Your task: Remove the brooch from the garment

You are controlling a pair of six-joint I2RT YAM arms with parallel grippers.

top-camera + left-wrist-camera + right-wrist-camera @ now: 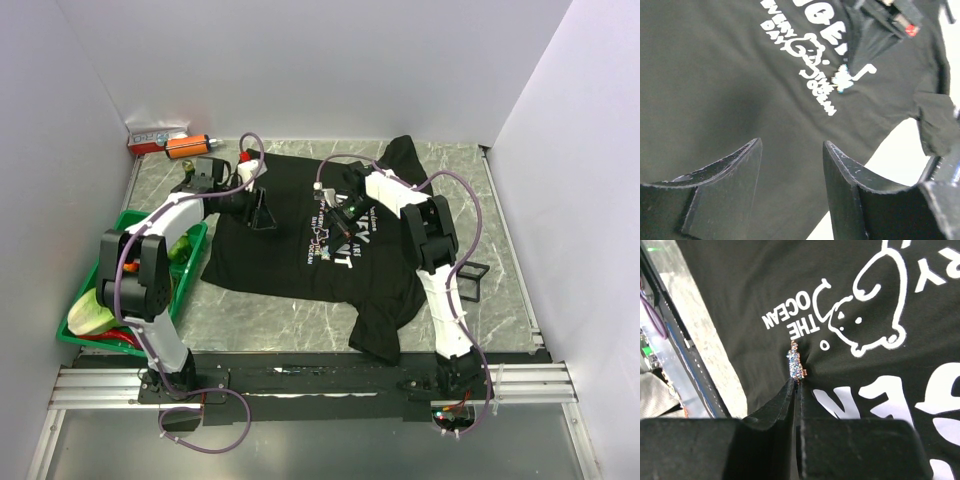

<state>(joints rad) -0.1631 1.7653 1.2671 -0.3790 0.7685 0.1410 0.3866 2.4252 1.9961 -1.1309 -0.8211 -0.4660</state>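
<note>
The garment (290,260) is a black T-shirt with white lettering, spread flat on the marble table. The brooch (795,364), a small sparkling blue and rose piece, stands on the chest print below the words "THE OCEAN". It also shows as a glint (842,80) in the left wrist view. My right gripper (796,382) is shut, its tips pinching the near end of the brooch. In the top view it (333,218) sits over the lettering. My left gripper (792,150) is open, with only plain black cloth between its fingers, on the shirt's left side (262,215).
A green tray (130,215) of vegetables sits at the left table edge. An orange object (185,145) and a red-and-white box (150,138) lie at the back left. A small black frame (475,280) stands right of the right arm. White walls enclose the table.
</note>
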